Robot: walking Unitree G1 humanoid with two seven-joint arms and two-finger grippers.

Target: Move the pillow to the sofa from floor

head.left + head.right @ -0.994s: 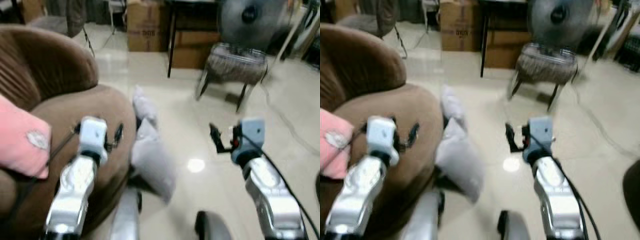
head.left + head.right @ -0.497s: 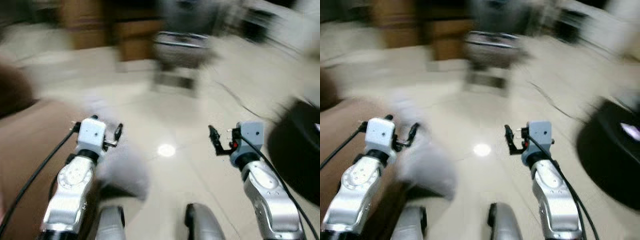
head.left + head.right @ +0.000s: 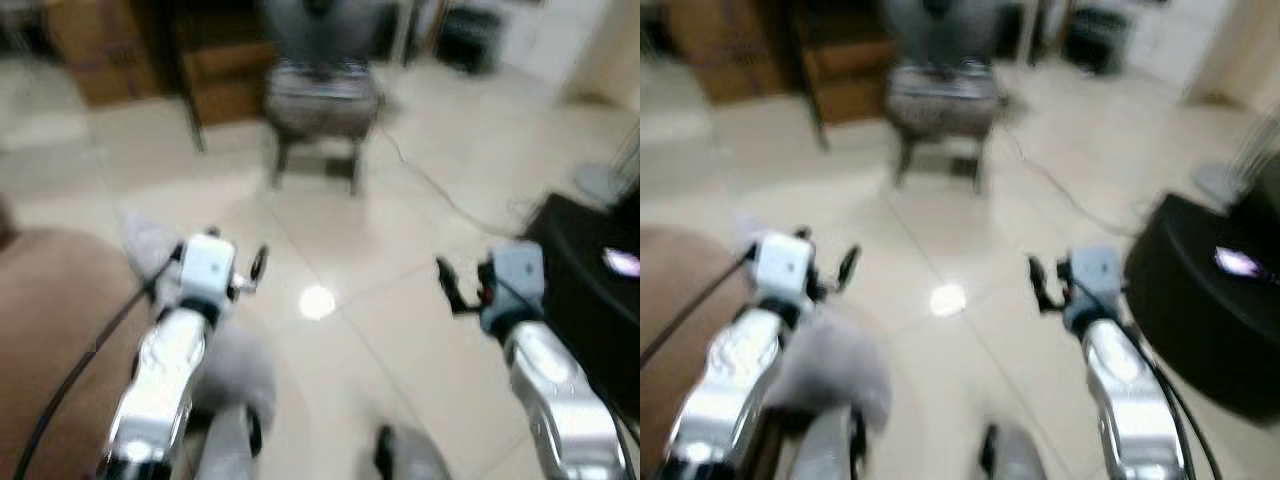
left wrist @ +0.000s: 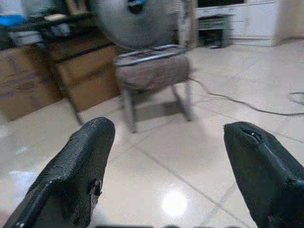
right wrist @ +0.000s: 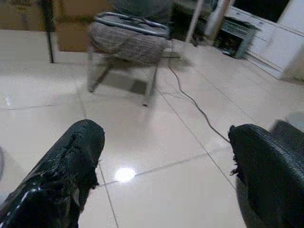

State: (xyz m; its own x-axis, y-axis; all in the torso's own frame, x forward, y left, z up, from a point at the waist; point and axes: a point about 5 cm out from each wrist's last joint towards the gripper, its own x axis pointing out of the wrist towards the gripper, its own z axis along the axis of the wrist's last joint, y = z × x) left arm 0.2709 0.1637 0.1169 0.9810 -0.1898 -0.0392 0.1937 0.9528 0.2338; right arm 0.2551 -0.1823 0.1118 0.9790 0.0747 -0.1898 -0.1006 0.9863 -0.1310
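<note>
**Pillow low on the floor, both grippers empty**

One grey pillow (image 3: 225, 365) lies at lower left of the head view, against the brown sofa (image 3: 50, 340). The left gripper (image 4: 166, 166) and right gripper (image 5: 166, 166) both hang wide apart, holding nothing. Best to steady, face the pillow, then bend low. One stool (image 3: 320, 105) stands upper centre.

A glossy cream tiled floor (image 3: 420, 250) carries a grey pillow (image 3: 235, 365) slumped against the brown sofa (image 3: 55, 330), which also stands on the tiles. Farther off, a metal-legged stool (image 3: 318, 110) with a grey padded seat stands near cardboard boxes (image 3: 100, 60). A dark cable (image 5: 190, 97) trails across the tiles.
</note>
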